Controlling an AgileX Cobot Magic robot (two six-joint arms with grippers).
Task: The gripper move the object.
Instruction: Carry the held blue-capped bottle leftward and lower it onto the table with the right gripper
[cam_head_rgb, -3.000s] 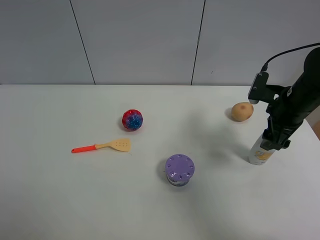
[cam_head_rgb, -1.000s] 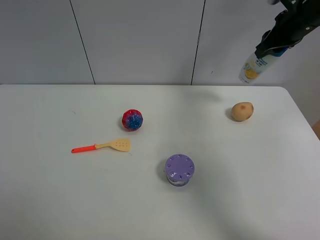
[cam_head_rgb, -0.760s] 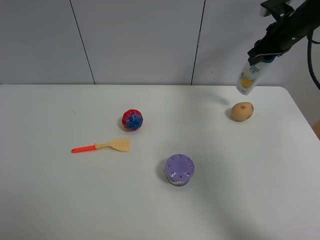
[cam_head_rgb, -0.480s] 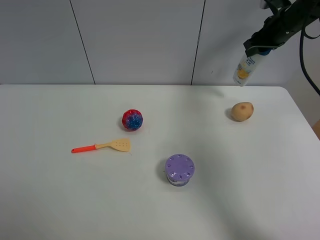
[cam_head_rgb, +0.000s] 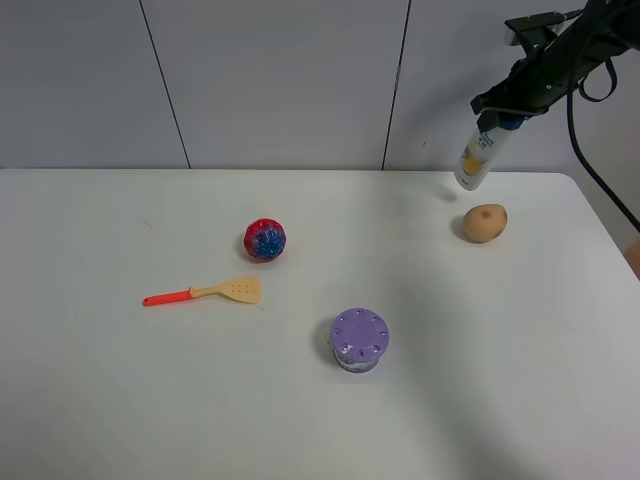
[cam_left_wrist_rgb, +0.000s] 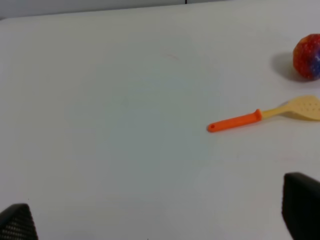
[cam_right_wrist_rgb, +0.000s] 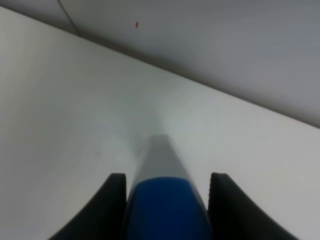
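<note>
Right gripper jaws clamp bottle aloft, yellow label only in high view, left gripper jaws apart

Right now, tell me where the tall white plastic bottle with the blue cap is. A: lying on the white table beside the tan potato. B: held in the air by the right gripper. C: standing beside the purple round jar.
B: the right gripper is shut on the blue-capped end of the tall white plastic bottle, which hangs tilted in the air.

The bottle is white, its cap blue.
</note>
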